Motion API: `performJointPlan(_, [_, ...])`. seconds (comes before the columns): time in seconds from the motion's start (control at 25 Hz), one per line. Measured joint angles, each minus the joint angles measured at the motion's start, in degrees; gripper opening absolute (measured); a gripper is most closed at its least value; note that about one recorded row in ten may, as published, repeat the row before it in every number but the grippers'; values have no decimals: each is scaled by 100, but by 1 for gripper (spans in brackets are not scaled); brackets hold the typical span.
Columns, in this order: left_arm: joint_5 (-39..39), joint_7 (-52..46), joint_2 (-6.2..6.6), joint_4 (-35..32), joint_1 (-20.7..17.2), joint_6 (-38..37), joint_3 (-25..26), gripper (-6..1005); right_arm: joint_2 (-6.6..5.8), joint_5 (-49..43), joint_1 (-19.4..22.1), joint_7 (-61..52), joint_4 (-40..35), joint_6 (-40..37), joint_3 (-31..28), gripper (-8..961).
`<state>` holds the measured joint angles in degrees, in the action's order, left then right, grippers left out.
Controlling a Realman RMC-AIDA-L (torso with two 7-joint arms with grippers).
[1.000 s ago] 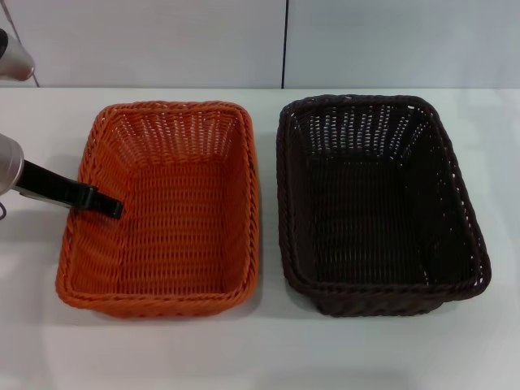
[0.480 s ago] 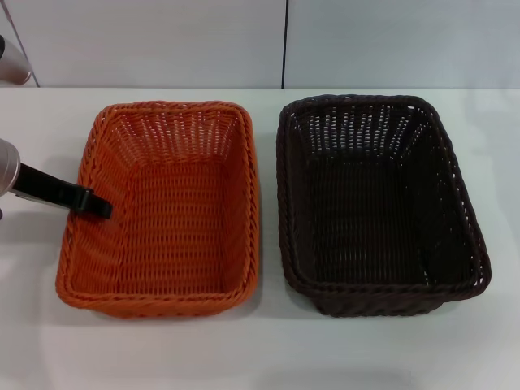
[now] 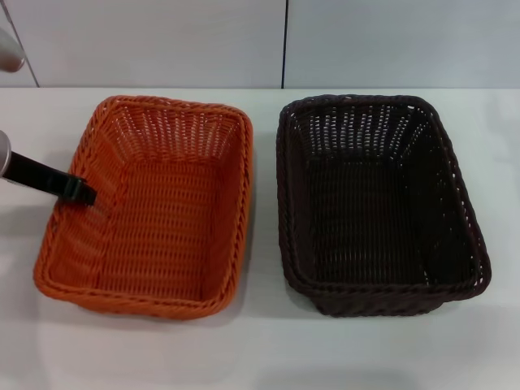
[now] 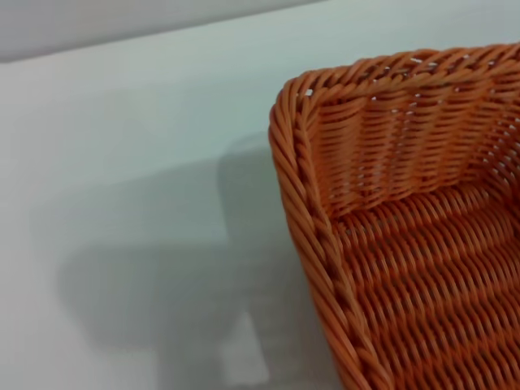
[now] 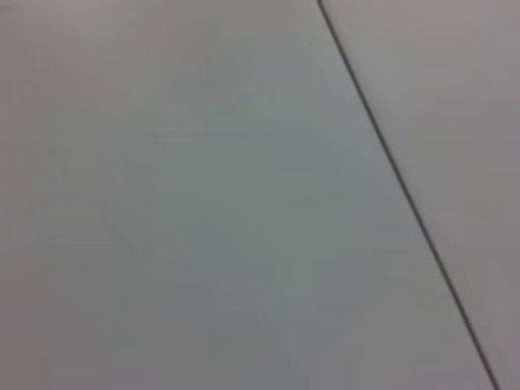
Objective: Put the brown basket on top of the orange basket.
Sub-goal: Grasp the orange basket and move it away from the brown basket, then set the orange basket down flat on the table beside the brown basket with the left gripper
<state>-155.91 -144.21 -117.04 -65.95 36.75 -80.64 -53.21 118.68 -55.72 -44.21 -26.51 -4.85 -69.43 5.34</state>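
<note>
Orange basket (image 3: 146,207) at 9 o'clock is pinched on its outer rim by the left gripper (image 3: 81,193); brown basket (image 3: 378,203) waits at 3 o'clock. Next, I think, comes moving one basket to the other.

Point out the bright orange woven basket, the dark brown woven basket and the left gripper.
Bright orange woven rectangular basket (image 3: 154,227): head view, on its floor.
Dark brown woven rectangular basket (image 3: 370,219): head view, on its floor.
Left gripper (image 3: 80,192): head view, black fingertip at the orange basket's left rim.

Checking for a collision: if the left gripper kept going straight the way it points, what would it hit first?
Probably the orange basket: the left gripper points across its left rim, toward the interior.
</note>
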Motion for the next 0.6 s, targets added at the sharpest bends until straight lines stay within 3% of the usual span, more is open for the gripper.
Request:
performJointPlan(0.32, [14, 6, 6, -300, 201, -212, -18, 223, -81, -12, 334, -91, -272, 73, 37, 564])
performJointPlan(0.6, [33, 360, 155, -469, 489, -862, 5, 203, -165, -71, 611, -207, -301, 301, 220, 563])
